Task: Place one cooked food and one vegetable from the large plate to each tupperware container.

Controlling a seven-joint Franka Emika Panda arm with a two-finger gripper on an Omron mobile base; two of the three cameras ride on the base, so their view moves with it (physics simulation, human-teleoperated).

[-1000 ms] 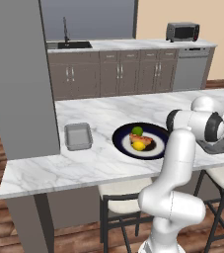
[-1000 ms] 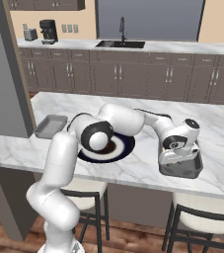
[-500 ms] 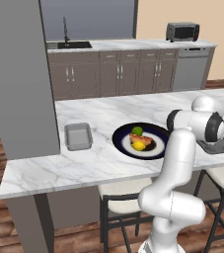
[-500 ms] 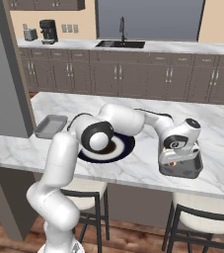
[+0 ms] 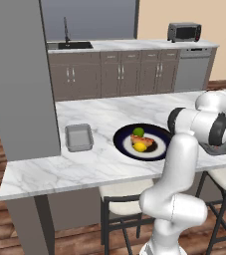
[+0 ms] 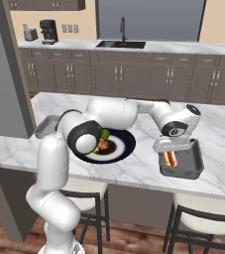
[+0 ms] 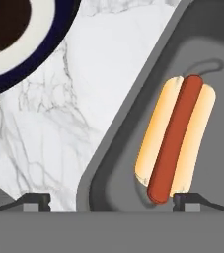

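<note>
1. Hand view looks straight down between the spread fingertips (image 7: 37, 200) of the gripper (image 7: 111, 200); the jaws stand wide apart and hold nothing.
2. Just ahead of the tips, a hot dog (image 7: 175, 141) lies flat on the floor of a grey tray (image 7: 202, 54), a red sausage in a pale bun, its near end close to one fingertip but apart from it.
3. The tray's rounded rim runs diagonally ahead of the tool, with bare marble counter (image 7: 74, 108) on the far side of that rim.
4. Beyond the counter strip, toward the upper corner of the hand view, curves the edge of the large plate (image 7: 32, 49), dark rim around a white ring.
5. Right base view shows the gripper (image 6: 175, 147) poised directly over the tray (image 6: 183, 168), the hot dog (image 6: 170, 158) beneath it.
6. Beside the tool in the same view sits the plate (image 6: 119, 146), partly behind the arm's elbow.
7. Left base view shows the plate (image 5: 124, 142) carrying a green item (image 5: 138, 132), a yellow item (image 5: 140, 147) and a reddish piece, too small to name.
8. Well away from the tool, past the plate, a second grey tray (image 5: 78, 137) rests on the counter (image 5: 59, 169).
</note>
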